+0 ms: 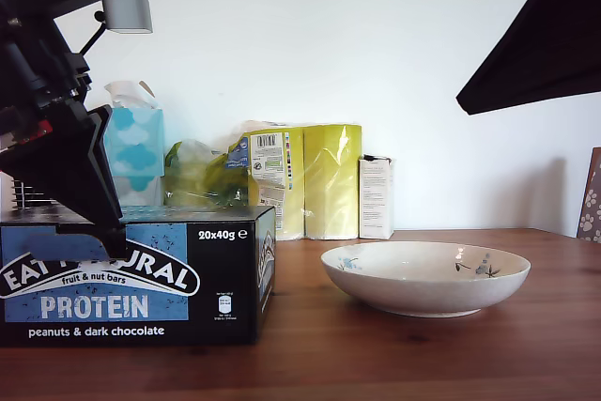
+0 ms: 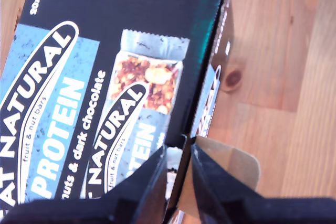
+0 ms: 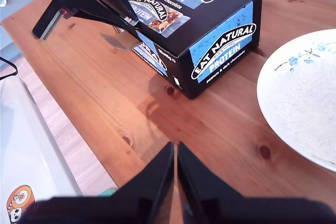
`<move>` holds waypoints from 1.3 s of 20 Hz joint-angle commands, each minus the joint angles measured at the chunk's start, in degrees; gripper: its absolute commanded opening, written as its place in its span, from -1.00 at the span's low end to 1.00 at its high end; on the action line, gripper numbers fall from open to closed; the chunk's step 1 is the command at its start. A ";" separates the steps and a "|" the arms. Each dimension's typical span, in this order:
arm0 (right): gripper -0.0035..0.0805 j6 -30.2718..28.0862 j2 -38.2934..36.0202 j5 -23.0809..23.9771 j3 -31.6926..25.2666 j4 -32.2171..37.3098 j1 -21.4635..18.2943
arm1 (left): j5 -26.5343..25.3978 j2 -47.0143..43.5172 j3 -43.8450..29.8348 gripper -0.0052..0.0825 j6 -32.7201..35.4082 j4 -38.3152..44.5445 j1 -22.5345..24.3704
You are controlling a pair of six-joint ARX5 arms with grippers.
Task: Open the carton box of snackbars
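Black carton box (image 1: 131, 274) lies flat, front panel facing camera.

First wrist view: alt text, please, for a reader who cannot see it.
My first hand pinches a brown flap at the end of the black and blue carton box, which lies on a wooden table.

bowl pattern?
White bowl with small blue flower sprigs inside; clearest in the second wrist view.
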 commanded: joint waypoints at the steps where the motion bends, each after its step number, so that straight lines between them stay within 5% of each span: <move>1: -0.95 -0.33 0.15 0.17 0.00 0.39 0.46 | -2.08 0.68 -1.27 -0.62 -0.37 -0.70 -0.31; 6: -0.95 -0.37 0.15 0.24 0.00 0.39 0.46 | -10.60 -0.87 1.53 -0.38 -0.63 -1.51 -2.78; 11: -0.95 -1.46 0.15 1.73 0.00 0.39 0.46 | -16.00 -6.16 1.44 -0.39 -9.88 -6.45 -6.86; 19: -0.95 -1.49 0.15 4.11 0.00 0.33 0.46 | -16.46 -15.72 -5.86 -0.88 -10.38 -5.01 -12.02; 26: -0.95 -1.66 0.15 4.28 0.00 -0.13 0.46 | -21.90 -21.88 -15.63 -0.93 -4.26 7.78 -12.79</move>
